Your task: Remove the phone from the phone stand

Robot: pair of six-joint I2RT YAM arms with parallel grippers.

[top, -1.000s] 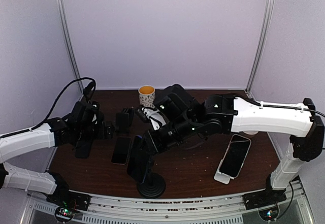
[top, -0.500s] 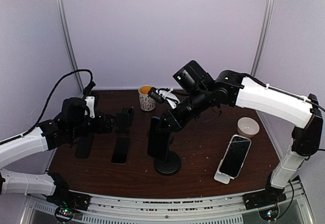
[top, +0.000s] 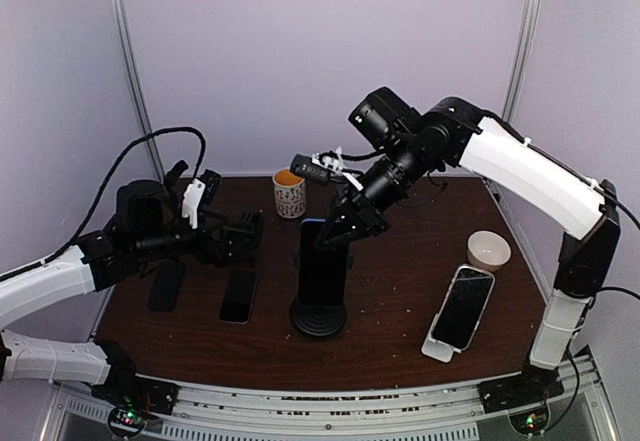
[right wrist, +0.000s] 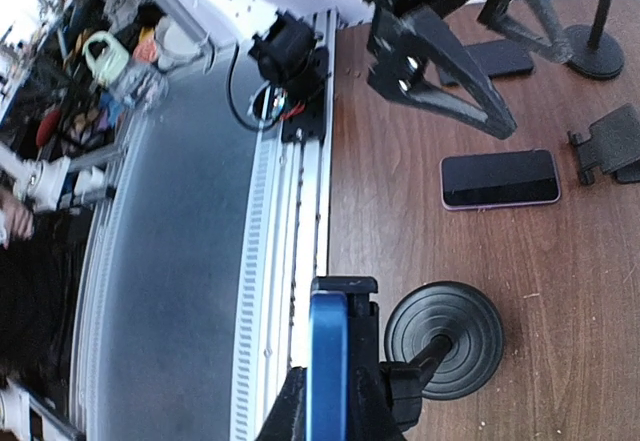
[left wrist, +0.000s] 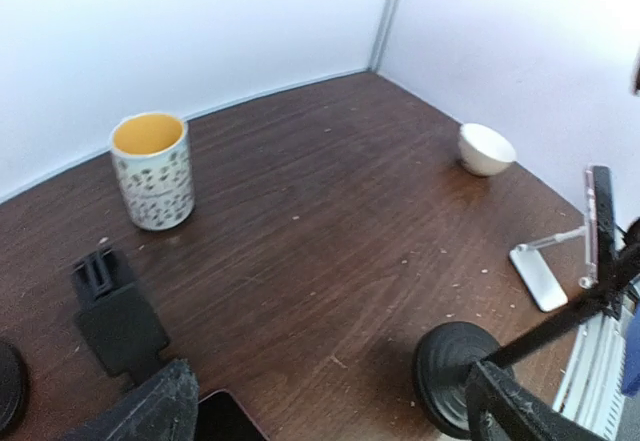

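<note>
right tool (top: 345, 228) clamped on phone (top: 322, 266) in stand (top: 319, 319); left tool (top: 243, 234) wide open, holding nothing; mug (top: 289, 193) yellow inside; white bowl (top: 489, 250) on bench (top: 400, 301).

From overhead, the right gripper (top: 347, 223) and the top of the phone (top: 322, 263) are just black on black, so I can't make out where the fingers actually sit. The right wrist view only gets the phone edge-on, a blue strip running off the bottom of the frame, screen out of sight. The left gripper (top: 238, 233) has its fingers (left wrist: 150, 411) chopped by the bottom edge of its own camera. Same view: only a corner of the flat phone (left wrist: 225, 419), and a black disc (left wrist: 5, 381) cut by the left edge. The dark phone (top: 165, 286) is just in front of the left arm from above.
</note>
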